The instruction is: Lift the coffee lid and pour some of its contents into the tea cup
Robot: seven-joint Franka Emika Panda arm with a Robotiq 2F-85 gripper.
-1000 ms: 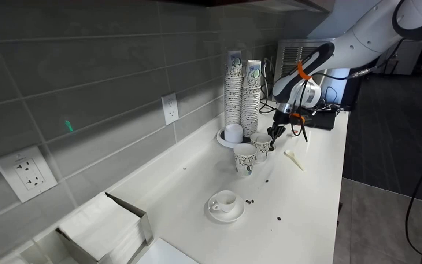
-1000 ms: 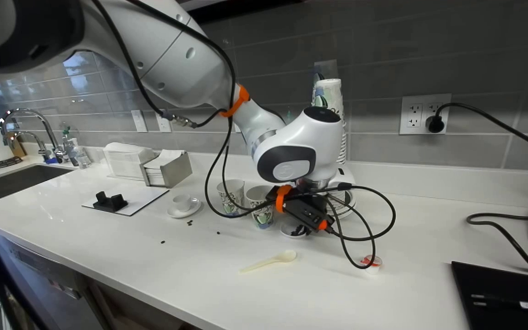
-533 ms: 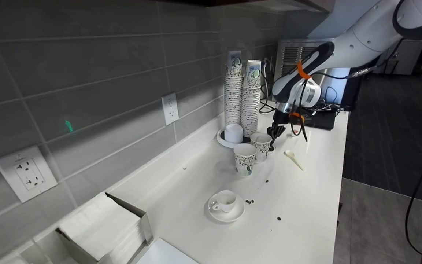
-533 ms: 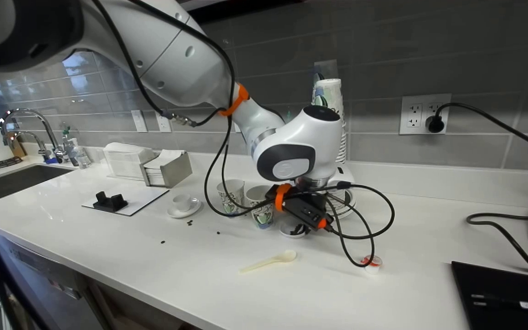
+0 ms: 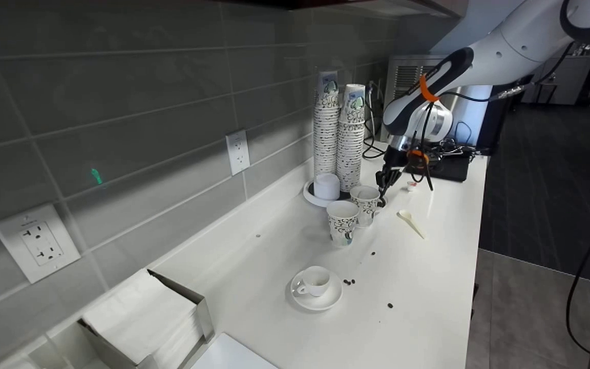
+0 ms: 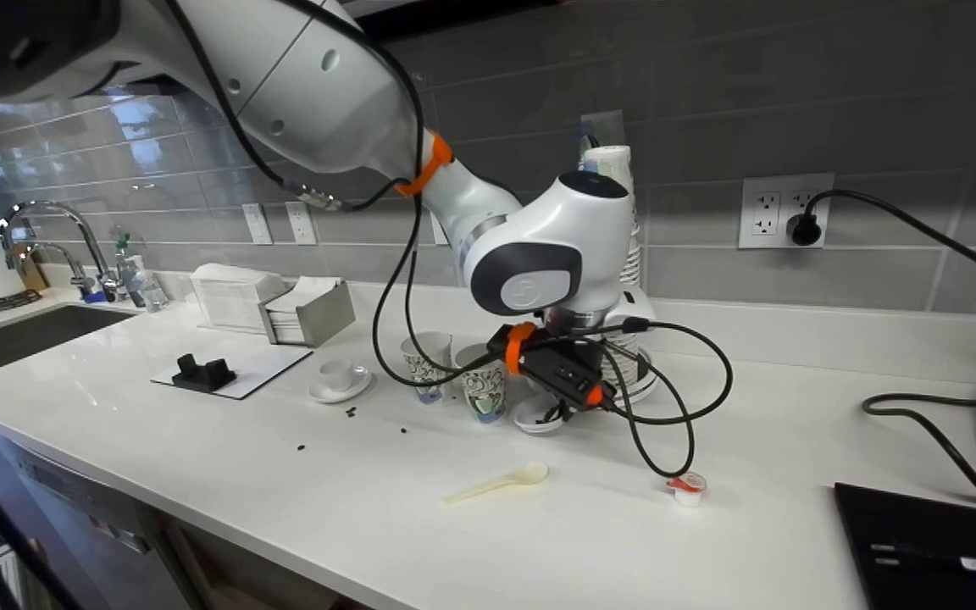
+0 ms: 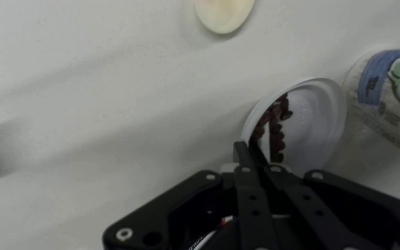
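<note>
coffee lid (image 7: pixel 313 119) is pinched by the rim in the gripper (image 7: pixel 251 143), fingers closed on it; dark beans (image 7: pixel 277 137) are bunched up on that side; paper cup (image 7: pixel 382 88)'s just beside (touching or not can't be told); tea cup (image 5: pixel 317 283)'s set upright on its saucer (image 5: pixel 332 296), well apart

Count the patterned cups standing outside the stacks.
2, both upright: one patterned cup nearer the tea cup, another patterned cup beside the coffee lid. More could be hidden behind the arm.
</note>
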